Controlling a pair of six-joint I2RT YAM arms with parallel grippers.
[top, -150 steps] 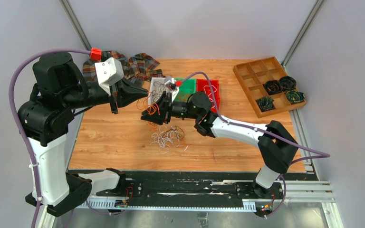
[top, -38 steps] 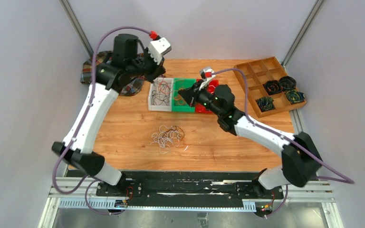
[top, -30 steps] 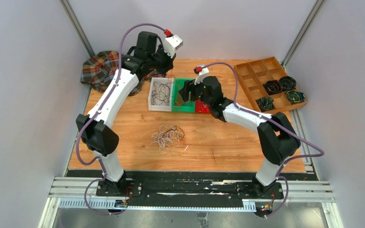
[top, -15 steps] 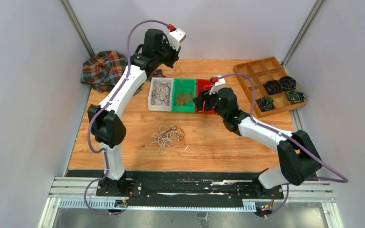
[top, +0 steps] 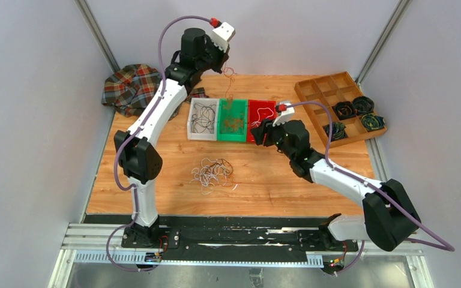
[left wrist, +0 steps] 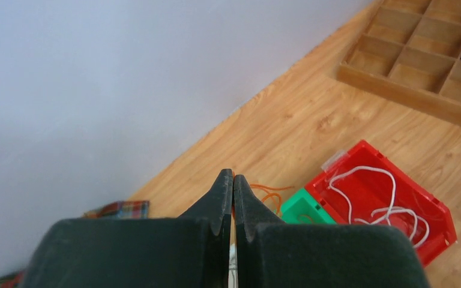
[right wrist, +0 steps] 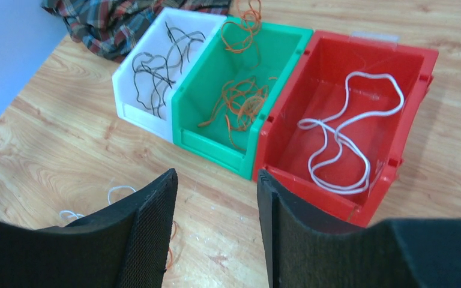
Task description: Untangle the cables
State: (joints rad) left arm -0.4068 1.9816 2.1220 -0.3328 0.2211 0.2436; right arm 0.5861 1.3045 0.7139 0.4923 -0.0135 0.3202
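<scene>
My left gripper (top: 222, 63) is raised high at the back of the table, shut on an orange cable (top: 230, 84) that hangs down over the green bin (top: 232, 138). In the left wrist view the jaws (left wrist: 233, 175) are pressed together with the orange cable (left wrist: 270, 193) trailing below. My right gripper (top: 261, 133) is open and empty, low in front of the red bin (top: 263, 102); its fingers (right wrist: 150, 228) frame bare wood. A tangled bunch of black, orange and white cables (top: 213, 173) lies on the table in front of the bins.
The white bin (right wrist: 141, 117) holds black wires (right wrist: 156, 72), the green bin (right wrist: 213, 150) orange wires (right wrist: 240, 105), the red bin (right wrist: 312, 192) a white cable (right wrist: 336, 144). A wooden divided tray (top: 315, 90) with thick dark coils stands at the right. A plaid cloth (top: 132, 87) lies back left.
My left arm has swung down and back, carrying the orange cable from the bunch to above the green bin. My right gripper has drawn back to the right, from the green bin to the red one.
</scene>
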